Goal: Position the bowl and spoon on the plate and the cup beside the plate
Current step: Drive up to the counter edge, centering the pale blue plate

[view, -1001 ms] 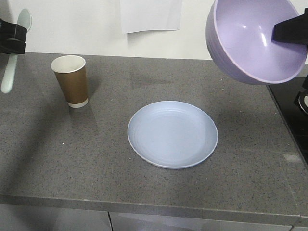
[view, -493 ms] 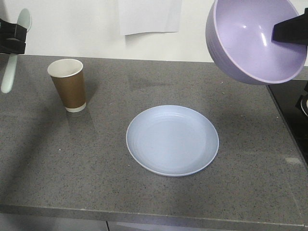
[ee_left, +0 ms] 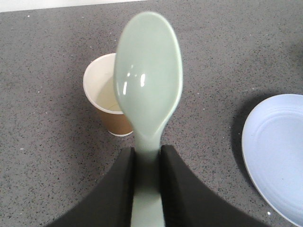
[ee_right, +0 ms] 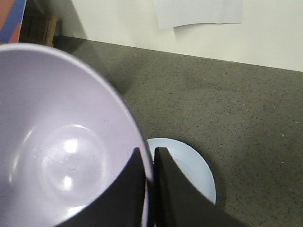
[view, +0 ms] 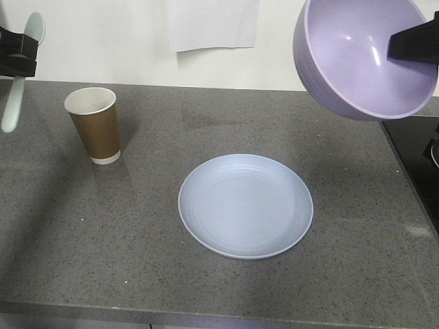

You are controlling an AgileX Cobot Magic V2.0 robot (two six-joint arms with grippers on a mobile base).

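A pale blue plate lies flat mid-counter. The brown paper cup stands upright to its left, well apart from it. High at the left, my left gripper is shut on the handle of the mint-green spoon. In the left wrist view the spoon sticks out past the gripper, over the cup. Up at the right, my right gripper is shut on the rim of the lavender bowl, which is tilted in the air. From the right wrist, the bowl partly hides the plate.
A black hob borders the grey counter on the right. A white sheet of paper hangs on the wall behind. The counter's front edge runs along the bottom of the front view.
In the front view the counter, cup and plate have slid lower in the frame. Both grippers, with spoon and bowl, keep their places in it.
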